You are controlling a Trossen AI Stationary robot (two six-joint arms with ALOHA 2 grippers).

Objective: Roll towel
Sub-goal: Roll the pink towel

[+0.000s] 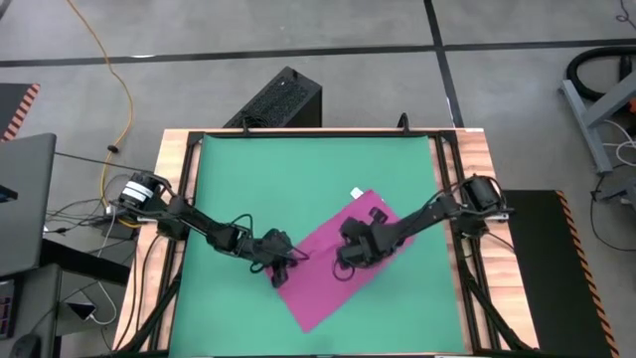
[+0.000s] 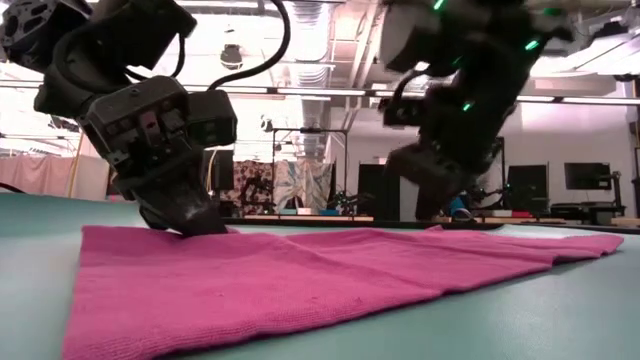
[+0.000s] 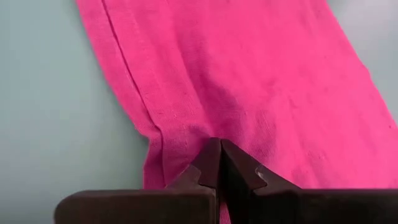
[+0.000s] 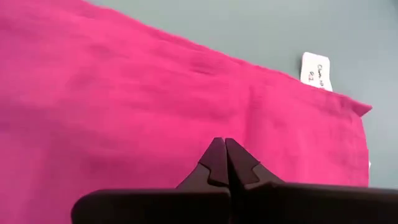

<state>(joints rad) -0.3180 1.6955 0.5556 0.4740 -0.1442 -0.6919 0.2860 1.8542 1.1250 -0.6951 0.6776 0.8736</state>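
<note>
You are looking at a small magenta-pink soft cloth towel point(image 1: 323, 264) lying spread out and slanted on the green mat point(image 1: 298, 174) that is covering the wooden-edged table point(image 1: 177, 149), toward the mat's front-middle. A small white tag point(image 1: 357, 194) is sticking out at the towel's far corner, also showing in the right wrist view point(image 4: 316, 70).

Your left gripper point(image 1: 281, 270) is sitting low at the towel's left long edge. In the left wrist view its dark fingers point(image 3: 239, 167) are pressing together tip to tip right at a folded hem of the cloth point(image 3: 249, 81); whether any fabric is being pinched between them, you cannot tell.

Your right gripper point(image 1: 350, 257) is hovering over the middle of the towel. In the right wrist view its fingertips point(image 4: 214, 160) are clenched together with pink cloth point(image 4: 124, 106) filling the view behind them; nothing is showing between them.

In the low view the towel point(image 2: 330, 280) is lying nearly flat, with shallow creases, and only the left gripper is standing down at its surface, the right one being raised just above it.
</note>
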